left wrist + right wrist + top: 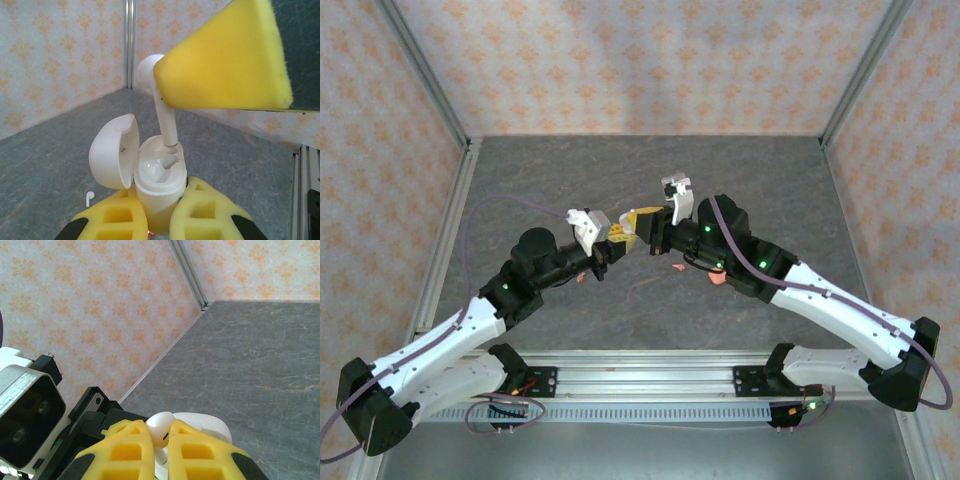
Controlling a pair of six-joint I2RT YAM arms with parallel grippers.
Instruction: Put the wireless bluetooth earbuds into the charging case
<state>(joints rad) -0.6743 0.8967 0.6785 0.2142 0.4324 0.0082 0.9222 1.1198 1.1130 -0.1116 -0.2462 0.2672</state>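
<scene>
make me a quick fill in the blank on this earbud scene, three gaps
1. The left gripper holds a white charging case whose lid is ____.
2. The right gripper pinches a ____ earbud, stem down over the case.
3. Another white earbud lies on the ____.
Missing words: open; white; table.

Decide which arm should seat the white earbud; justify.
Right: its jaws pinch the small white stemmed plastic earbud, stem tip at the open white rounded plastic case, which the left jaws only hold.
</scene>
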